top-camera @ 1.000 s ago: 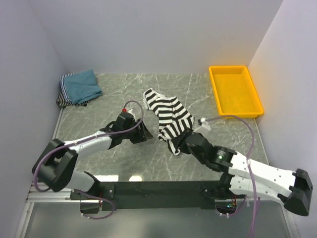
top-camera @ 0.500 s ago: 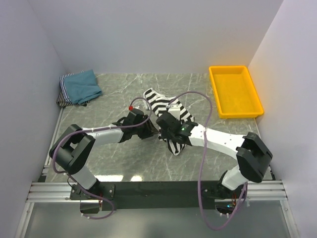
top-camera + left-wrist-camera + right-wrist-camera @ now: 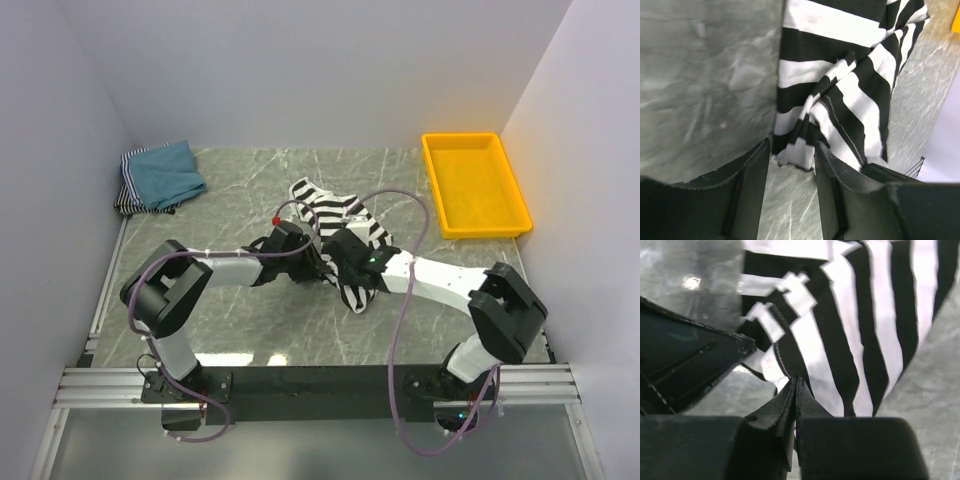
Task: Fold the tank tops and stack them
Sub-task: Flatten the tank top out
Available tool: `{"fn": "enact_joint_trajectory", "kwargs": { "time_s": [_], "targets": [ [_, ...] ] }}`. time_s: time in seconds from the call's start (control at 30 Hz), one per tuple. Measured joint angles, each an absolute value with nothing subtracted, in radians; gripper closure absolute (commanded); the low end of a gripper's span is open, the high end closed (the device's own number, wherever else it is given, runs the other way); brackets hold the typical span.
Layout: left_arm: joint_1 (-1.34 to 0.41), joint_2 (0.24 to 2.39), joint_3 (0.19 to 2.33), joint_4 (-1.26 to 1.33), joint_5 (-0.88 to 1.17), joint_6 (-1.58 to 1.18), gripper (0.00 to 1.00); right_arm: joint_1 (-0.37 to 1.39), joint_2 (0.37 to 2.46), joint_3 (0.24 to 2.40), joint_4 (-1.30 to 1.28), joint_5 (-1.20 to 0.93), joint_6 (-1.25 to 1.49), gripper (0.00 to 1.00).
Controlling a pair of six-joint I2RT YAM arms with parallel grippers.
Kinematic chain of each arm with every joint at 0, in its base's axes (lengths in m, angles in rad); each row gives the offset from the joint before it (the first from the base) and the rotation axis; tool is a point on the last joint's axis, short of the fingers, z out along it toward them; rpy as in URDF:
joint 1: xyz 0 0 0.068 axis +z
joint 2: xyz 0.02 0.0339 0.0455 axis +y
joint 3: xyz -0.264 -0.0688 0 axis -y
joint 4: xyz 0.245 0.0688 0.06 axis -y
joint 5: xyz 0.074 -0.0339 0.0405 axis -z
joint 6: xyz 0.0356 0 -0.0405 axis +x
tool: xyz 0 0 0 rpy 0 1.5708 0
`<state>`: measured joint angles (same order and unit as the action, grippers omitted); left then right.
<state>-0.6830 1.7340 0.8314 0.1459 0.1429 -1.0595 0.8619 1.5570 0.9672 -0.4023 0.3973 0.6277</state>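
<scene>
**Far left, back corner.** We list a folded pile: teal-blue tank top point(image 3: 165, 172) on top, finely striped tops point(image 3: 128, 200) showing beneath its near-left edge. We judge this to be the stacking place.

**Left of centre.** Left pincer point(image 3: 792, 156), jaws partly apart and low over the counter point(image 3: 240, 190). The near-left corner of the cloth lies at the gap, and nothing is clamped.

**Centre.** Striped tank top point(image 3: 335, 212), broad black-and-white bands, unfolded and rumpled, with one ridge of gathered cloth running along it. We judge it light, limp and easily dragged. It will sag from any single hold, so it is best taken at two hem corners together, low against the surface.

**Right of centre.** Right pincer point(image 3: 795, 382), fingers pressed together at the near hem. We read this as a pinch on the striped tank top's stitched edge.

**Far right.** Yellow tray point(image 3: 475, 185), well apart from the cloth.

**Room.** Both pincers crowd the same near hem, almost touching. There is bare counter towards the back and between garment and pile. Walls close in on both sides.
</scene>
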Motion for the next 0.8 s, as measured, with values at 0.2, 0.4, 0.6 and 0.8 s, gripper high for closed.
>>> {"fn": "enact_joint_trajectory", "kwargs": {
  "time_s": [0.2,0.4,0.6,0.8],
  "targets": [
    [-0.705,1.811,0.899,0.146,0.15,-1.062,0.73,0.838,1.375,0.845,-0.403,0.413,0.709,1.0],
    [-0.706,1.808,0.899,0.117,0.125,-1.069,0.99,0.838,1.144,0.729,-0.417,0.476,0.831,1.0],
    [-0.65,1.603,0.744,0.042,0.044,-1.087,0.99,0.828,0.85,0.532,-0.476,0.506,0.998,1.0],
    [-0.485,1.264,0.529,-0.04,-0.013,-1.086,0.87,0.827,0.619,0.336,-0.501,0.454,1.137,0.95]
  ]
}}
